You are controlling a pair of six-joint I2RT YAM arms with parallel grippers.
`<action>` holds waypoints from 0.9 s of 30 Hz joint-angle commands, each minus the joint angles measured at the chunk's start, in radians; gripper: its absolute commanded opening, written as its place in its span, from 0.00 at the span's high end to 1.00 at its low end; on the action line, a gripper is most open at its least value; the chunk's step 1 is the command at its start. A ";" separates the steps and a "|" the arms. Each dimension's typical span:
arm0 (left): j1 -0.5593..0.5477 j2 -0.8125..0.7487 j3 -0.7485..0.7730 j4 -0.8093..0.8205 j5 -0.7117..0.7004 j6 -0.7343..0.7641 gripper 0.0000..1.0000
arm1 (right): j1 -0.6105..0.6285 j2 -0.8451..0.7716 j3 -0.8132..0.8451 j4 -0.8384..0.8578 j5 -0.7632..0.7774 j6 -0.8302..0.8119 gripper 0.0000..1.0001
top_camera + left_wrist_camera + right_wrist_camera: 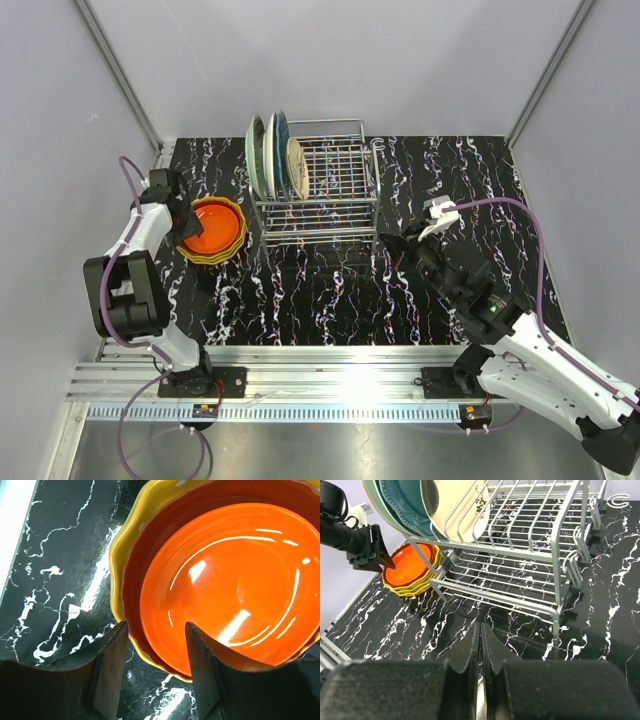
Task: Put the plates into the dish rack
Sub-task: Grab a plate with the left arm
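Jaws of the left gripper (156, 627) fill the bottom of the left wrist view. They stand part-way apart and clamp nothing yet. One finger (107, 675) sits outside the yellow dotted plate (117, 565), and the other (202, 670) hangs over the bowl of the orange plate (225, 585) on top. Between them lie at least 3 rims: the orange, a darker red-orange plate (134, 585) under it, and the yellow outermost.

Shutting from here would probably pinch several plates at once. The outer finger should come inside the lower rims and catch only the top plate's edge. The glaze looks slick, so a deep, square bite seems wise before any lift.

Outward, the stack sits on the black marbled counter (330, 300) at the left centre of the top view, just beside the dish rack (330, 190). In the rack's left end 4 plates stand on edge: mint plate (256, 155), white plate, teal plate (277, 150), cream plate (297, 165). Free slots lie to the right of the cream one, so the lifted plate should be tipped upright and lowered straight down there.

The right gripper (480, 630), jaws closed on nothing, hovers near the rack's lower-right corner and looks clear of those slots.
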 commanded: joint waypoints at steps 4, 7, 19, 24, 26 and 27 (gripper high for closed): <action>0.009 0.026 0.029 0.051 0.047 -0.010 0.49 | -0.005 -0.006 -0.001 0.036 0.039 -0.015 0.92; 0.010 0.032 0.027 0.054 0.051 -0.012 0.51 | -0.005 -0.007 -0.002 0.035 0.039 -0.015 0.92; 0.033 0.077 0.024 0.039 0.090 -0.016 0.52 | -0.005 -0.015 -0.001 0.033 0.048 -0.016 0.91; 0.035 0.092 0.026 0.036 0.091 -0.024 0.60 | -0.005 -0.019 0.001 0.029 0.056 -0.018 0.92; 0.035 0.089 0.024 0.033 0.087 -0.027 0.65 | -0.005 -0.021 0.002 0.024 0.056 -0.018 0.92; 0.035 0.080 0.024 0.031 0.082 -0.028 0.68 | -0.005 -0.022 0.004 0.022 0.055 -0.015 0.92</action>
